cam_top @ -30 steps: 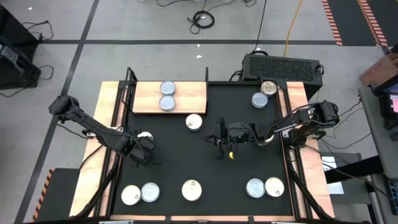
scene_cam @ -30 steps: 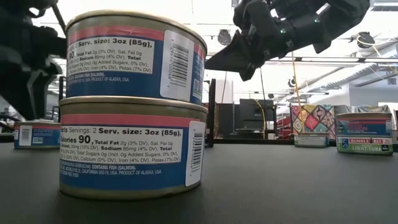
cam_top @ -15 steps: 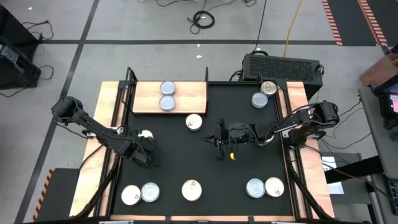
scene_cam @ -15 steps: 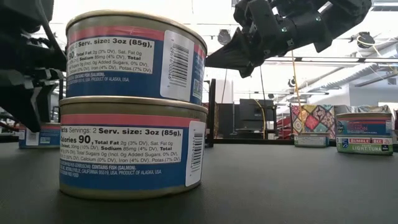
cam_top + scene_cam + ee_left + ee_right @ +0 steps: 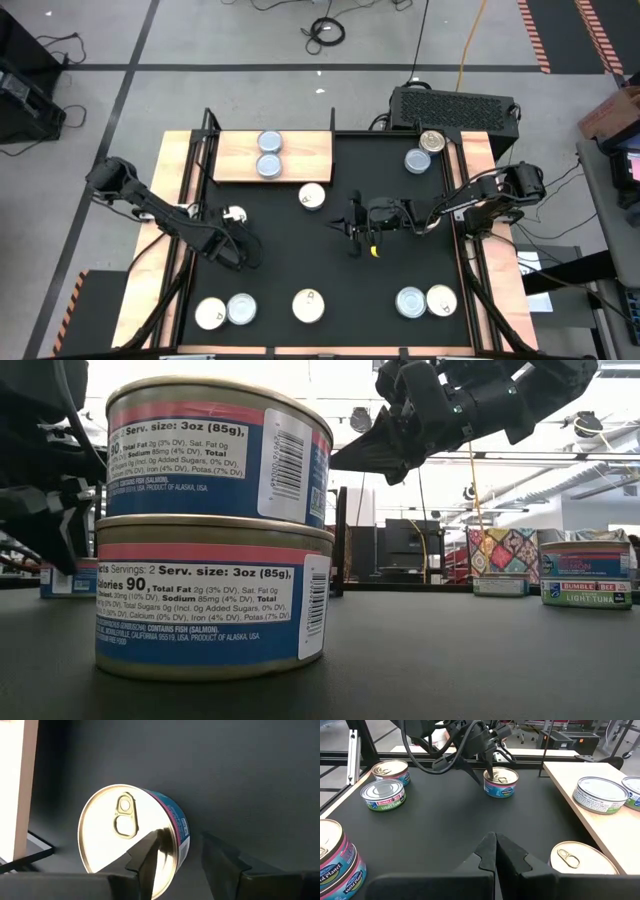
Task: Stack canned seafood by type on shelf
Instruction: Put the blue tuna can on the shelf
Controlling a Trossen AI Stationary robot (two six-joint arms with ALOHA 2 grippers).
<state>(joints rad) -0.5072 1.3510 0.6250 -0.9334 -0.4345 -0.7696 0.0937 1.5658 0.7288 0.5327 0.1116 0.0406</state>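
High view, black mat (image 5: 330, 260) (wooden shelf (image 5: 300, 157) beside), left claw (image 5: 236, 228) straddling can (image 5: 233, 215), right claw (image 5: 352, 226) together

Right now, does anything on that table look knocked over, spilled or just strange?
Nothing is tipped or spilled. One oddity: the left gripper straddles the rim of a gold-topped can, one finger over the lid rather than both around it.

Obscured and cropped items

Low view: the two-can stack (image 5: 215, 525) blocks the mat's middle behind it; left gripper (image 5: 45, 510) cut by the frame edge. Left wrist view: one finger (image 5: 150, 865) covers part of the gold-topped can (image 5: 127, 827) rim. High view: can labels too small to read.
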